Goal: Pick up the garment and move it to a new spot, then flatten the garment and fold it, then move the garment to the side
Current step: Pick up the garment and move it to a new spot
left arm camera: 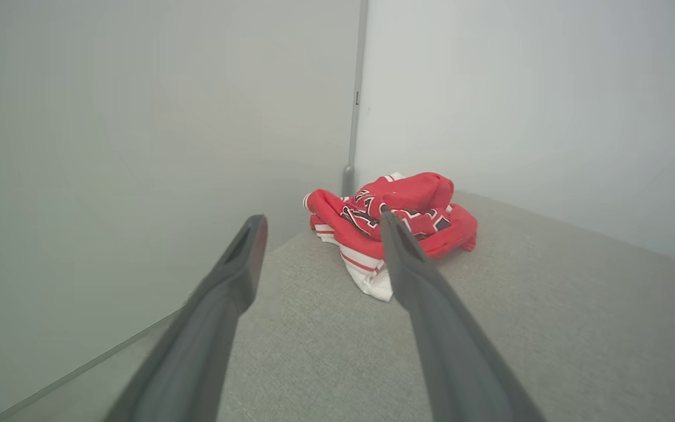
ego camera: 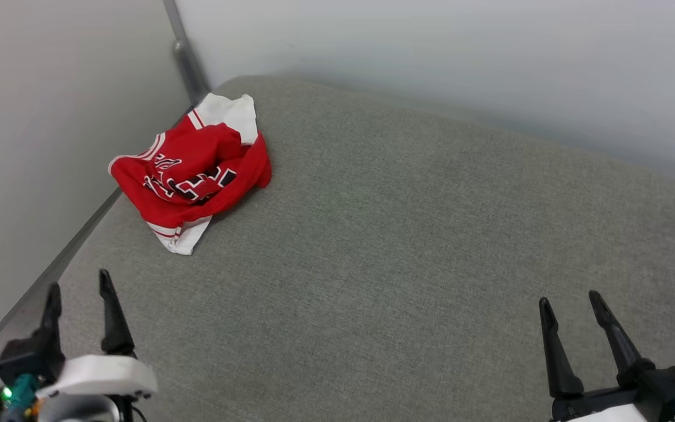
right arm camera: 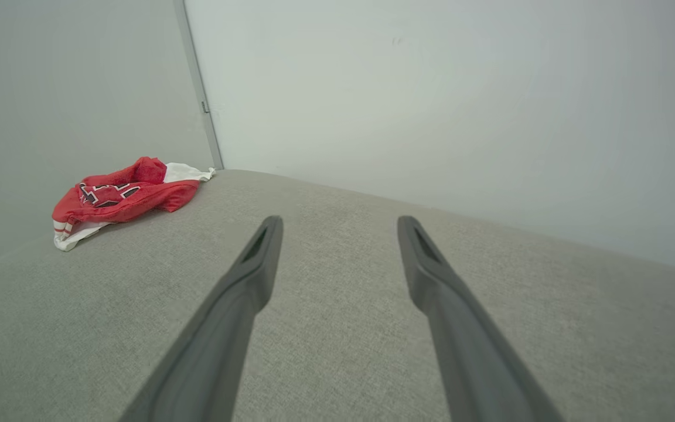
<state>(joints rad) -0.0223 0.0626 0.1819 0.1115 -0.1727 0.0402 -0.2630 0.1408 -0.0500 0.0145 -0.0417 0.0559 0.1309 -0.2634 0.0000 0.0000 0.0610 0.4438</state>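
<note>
The garment (ego camera: 194, 170) is a red jersey with white sleeves and black lettering, crumpled in a heap at the far left corner of the grey fabric surface (ego camera: 408, 264). It also lies ahead in the left wrist view as the garment (left arm camera: 419, 202) and far left in the right wrist view as the garment (right arm camera: 120, 196). My left gripper (ego camera: 78, 282) is open at the lower left, well short of the heap, nothing between its fingers (left arm camera: 238, 264). My right gripper (ego camera: 569, 298) is open at the lower right, far from the garment, holding nothing.
Pale walls (ego camera: 431, 47) close in the surface at the back and on the left, meeting at a grey corner post (ego camera: 188, 61) just behind the heap. The left edge (ego camera: 50, 269) of the surface runs beside my left gripper.
</note>
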